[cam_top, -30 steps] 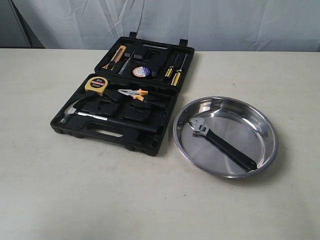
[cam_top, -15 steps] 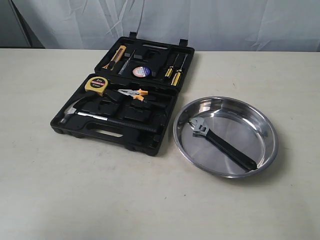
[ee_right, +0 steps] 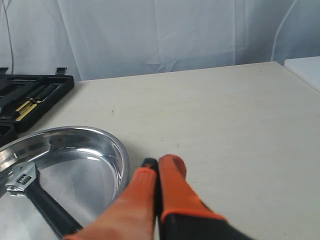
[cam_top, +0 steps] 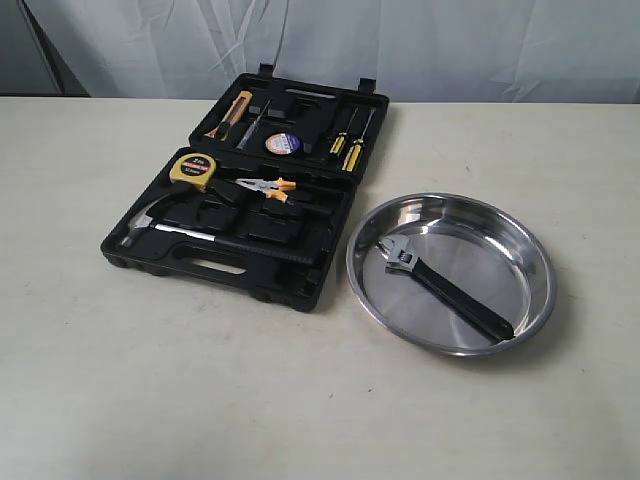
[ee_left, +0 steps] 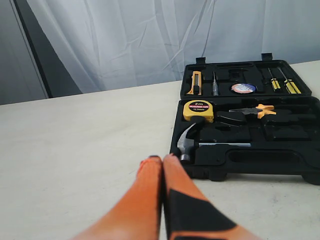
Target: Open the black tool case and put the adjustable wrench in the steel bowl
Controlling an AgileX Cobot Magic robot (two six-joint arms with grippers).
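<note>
The black tool case (cam_top: 250,190) lies open on the table, lid flat behind its base; it also shows in the left wrist view as the tool case (ee_left: 280,150). The adjustable wrench (cam_top: 445,285) rests inside the steel bowl (cam_top: 530,255), silver head toward the case, black handle slanting away. The right wrist view shows the wrench (ee_right: 35,195) in the bowl (ee_right: 117,150). My left gripper (ee_left: 162,159) is shut and empty, held well above the table, well short of the case. My right gripper (ee_right: 159,162) is shut and empty, held well above the table, well short of the bowl. Neither arm appears in the exterior view.
In the case sit a hammer (cam_top: 150,222), a yellow tape measure (cam_top: 196,166), orange-handled pliers (cam_top: 268,187), screwdrivers (cam_top: 347,140), a utility knife (cam_top: 230,113) and a tape roll (cam_top: 282,144). A white curtain hangs behind the table. A white block (ee_right: 305,67) stands off the table's far corner.
</note>
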